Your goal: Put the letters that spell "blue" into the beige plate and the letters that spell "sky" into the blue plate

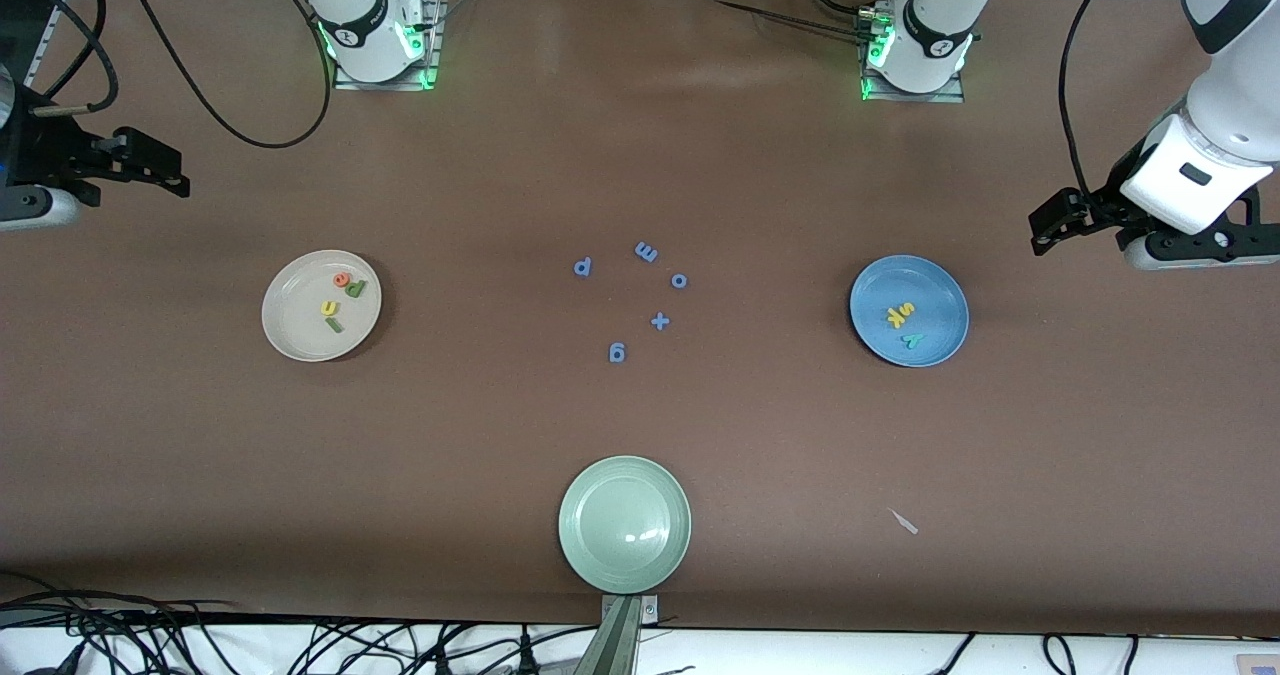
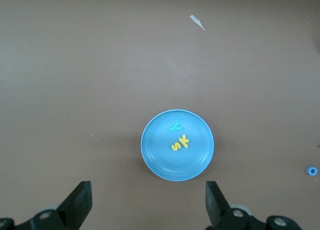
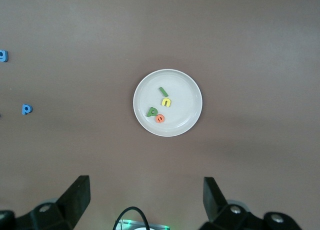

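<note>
The beige plate lies toward the right arm's end of the table. In it are the orange e, green b, yellow u and dark green l. The blue plate lies toward the left arm's end and holds the yellow s and k and the teal y. My left gripper hangs open and empty high over bare table beside the blue plate. My right gripper is likewise open and empty, high over the table beside the beige plate.
Several small blue letters are scattered at the table's middle. A pale green plate sits near the front edge. A small white scrap lies nearer to the front camera than the blue plate.
</note>
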Robot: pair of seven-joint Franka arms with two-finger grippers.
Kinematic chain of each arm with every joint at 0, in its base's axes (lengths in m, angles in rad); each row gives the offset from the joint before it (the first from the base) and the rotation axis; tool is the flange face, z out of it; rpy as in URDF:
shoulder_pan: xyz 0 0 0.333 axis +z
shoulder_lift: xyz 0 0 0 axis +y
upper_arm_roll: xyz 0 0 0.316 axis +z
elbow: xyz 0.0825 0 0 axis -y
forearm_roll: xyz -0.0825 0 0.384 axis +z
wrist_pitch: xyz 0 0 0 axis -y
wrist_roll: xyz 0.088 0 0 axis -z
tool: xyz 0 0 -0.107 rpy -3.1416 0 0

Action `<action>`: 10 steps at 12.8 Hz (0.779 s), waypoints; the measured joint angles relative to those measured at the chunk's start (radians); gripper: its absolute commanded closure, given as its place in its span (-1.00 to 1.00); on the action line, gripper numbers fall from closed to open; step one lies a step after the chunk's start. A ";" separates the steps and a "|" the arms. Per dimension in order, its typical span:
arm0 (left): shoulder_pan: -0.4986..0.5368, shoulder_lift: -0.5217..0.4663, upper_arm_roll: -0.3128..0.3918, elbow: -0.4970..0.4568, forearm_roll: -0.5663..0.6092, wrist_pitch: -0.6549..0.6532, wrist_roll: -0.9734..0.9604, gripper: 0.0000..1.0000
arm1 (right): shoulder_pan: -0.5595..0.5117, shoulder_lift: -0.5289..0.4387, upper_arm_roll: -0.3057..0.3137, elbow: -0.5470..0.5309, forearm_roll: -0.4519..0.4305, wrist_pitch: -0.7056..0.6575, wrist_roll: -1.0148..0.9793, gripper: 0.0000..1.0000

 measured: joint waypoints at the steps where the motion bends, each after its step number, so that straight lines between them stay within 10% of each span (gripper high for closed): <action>1: 0.000 0.000 0.000 0.000 0.000 -0.001 0.000 -1.00 | -0.035 -0.004 0.036 -0.007 0.000 0.002 0.000 -1.00; 10: 0.000 0.000 0.002 0.000 0.000 -0.002 0.006 -1.00 | -0.078 0.000 0.078 -0.019 -0.021 0.034 0.008 -1.00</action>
